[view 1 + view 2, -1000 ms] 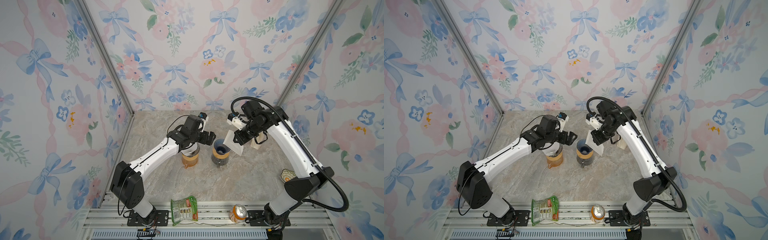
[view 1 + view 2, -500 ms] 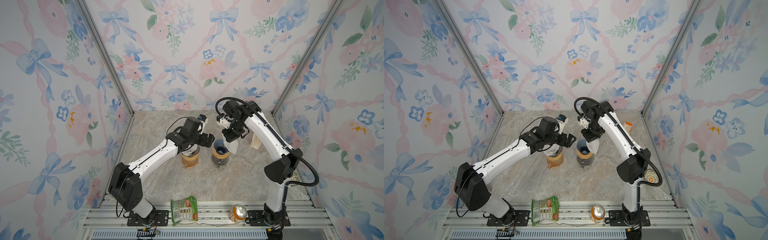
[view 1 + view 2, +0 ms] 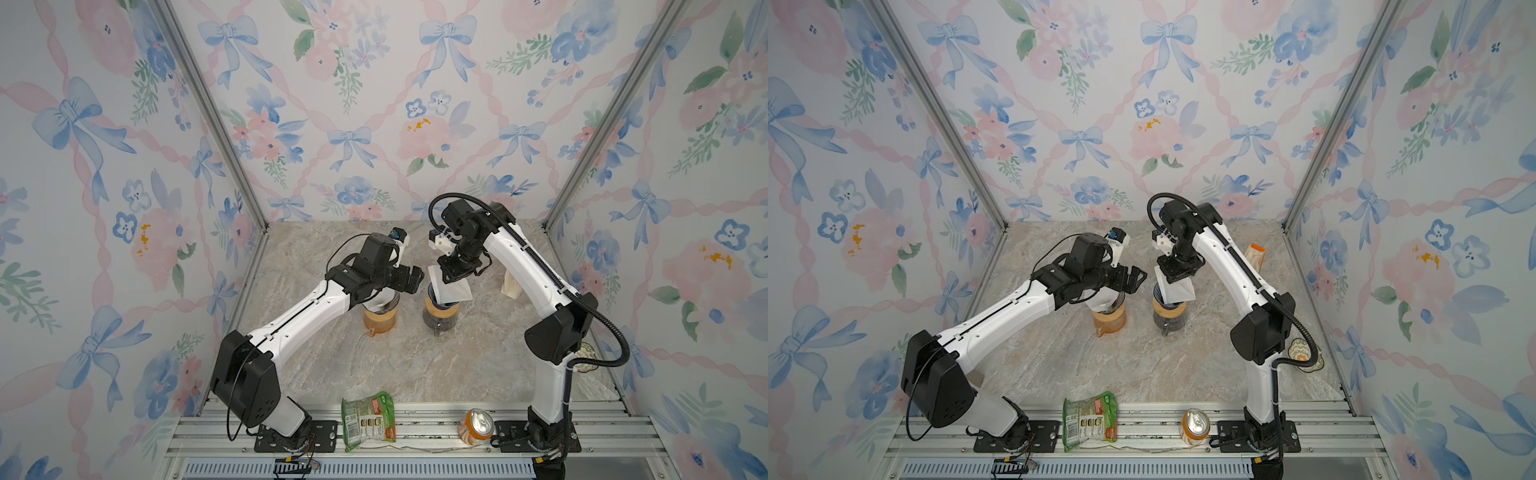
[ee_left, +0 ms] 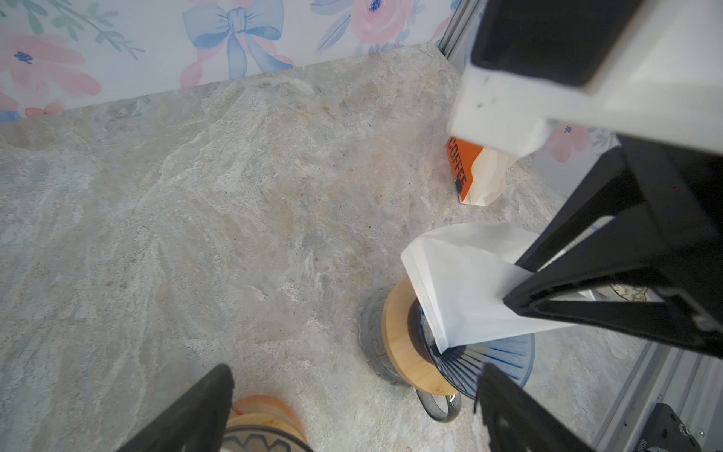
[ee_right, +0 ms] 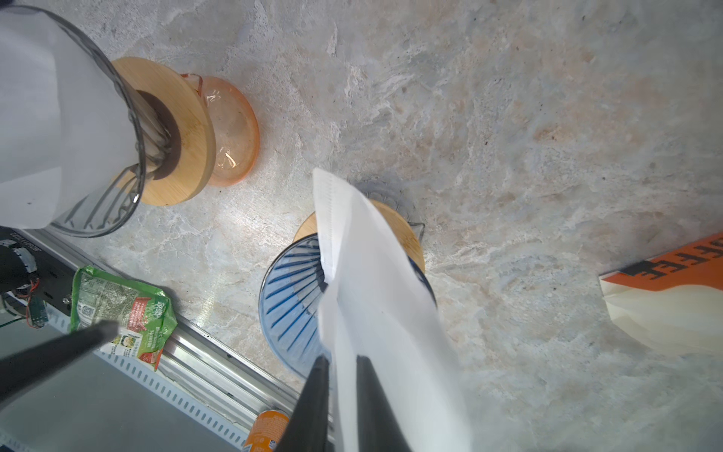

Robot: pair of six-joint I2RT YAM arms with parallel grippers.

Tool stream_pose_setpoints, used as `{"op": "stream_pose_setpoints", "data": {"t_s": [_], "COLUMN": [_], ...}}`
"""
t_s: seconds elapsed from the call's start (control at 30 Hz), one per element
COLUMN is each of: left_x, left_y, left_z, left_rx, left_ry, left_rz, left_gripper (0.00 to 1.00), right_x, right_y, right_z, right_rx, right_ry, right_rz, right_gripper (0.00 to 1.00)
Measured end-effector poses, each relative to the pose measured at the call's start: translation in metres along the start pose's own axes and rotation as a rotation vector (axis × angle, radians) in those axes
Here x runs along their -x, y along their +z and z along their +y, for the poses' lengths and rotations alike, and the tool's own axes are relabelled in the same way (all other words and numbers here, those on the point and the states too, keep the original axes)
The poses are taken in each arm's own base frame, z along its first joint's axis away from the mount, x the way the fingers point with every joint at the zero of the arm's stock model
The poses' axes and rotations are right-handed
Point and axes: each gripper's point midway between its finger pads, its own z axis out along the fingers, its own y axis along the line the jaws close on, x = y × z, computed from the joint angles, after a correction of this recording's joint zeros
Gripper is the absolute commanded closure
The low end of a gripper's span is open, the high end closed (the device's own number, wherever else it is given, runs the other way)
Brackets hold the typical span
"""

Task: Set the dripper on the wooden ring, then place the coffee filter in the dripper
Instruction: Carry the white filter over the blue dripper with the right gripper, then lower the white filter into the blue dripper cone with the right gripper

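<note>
White-shelled left arm (image 3: 307, 311) and right arm (image 3: 524, 259), black joints, black left claw (image 3: 411, 280) and right claw (image 3: 456, 277); ribbed black cable (image 3: 611, 324) along the right arm.

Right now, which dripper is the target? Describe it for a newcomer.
On the marble tabletop, two drippers stand side by side. The target sits below the right gripper, whose coffee filter dips into it: a blue ribbed dripper on a dark jug, unlike the grey one on the orange jug.

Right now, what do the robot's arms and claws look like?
Both arms are white tubular links with black joints and bases. The left arm trails a thin black wire; the right arm carries a thick ribbed black hose. The left claw and right claw have slim black fingers.
</note>
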Motion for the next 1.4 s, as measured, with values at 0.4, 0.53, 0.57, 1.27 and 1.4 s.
{"op": "stream_pose_setpoints", "data": {"t_s": [0.4, 0.53, 0.57, 1.27, 1.4], "left_x": [-0.001, -0.001, -0.001, 0.008, 0.008], "left_y": [-0.004, -0.004, -0.004, -0.006, -0.006], "left_z": [0.002, 0.002, 0.002, -0.001, 0.0], "left_rx": [0.01, 0.01, 0.01, 0.005, 0.008], "left_ry": [0.0, 0.0, 0.0, -0.007, -0.015], "left_rz": [-0.006, -0.006, -0.006, -0.024, -0.025], "left_gripper": [0.02, 0.02, 0.02, 0.02, 0.02], "right_x": [0.006, 0.006, 0.006, 0.007, 0.003], "right_y": [0.012, 0.011, 0.01, 0.006, 0.008], "right_z": [-0.02, -0.017, -0.016, 0.007, 0.012], "right_rx": [0.032, 0.061, 0.071, 0.265, 0.297], "right_ry": [0.102, 0.109, 0.113, 0.183, 0.204], "right_rz": [-0.041, -0.061, -0.07, -0.191, -0.193], "right_gripper": [0.66, 0.62, 0.61, 0.63, 0.63]}}
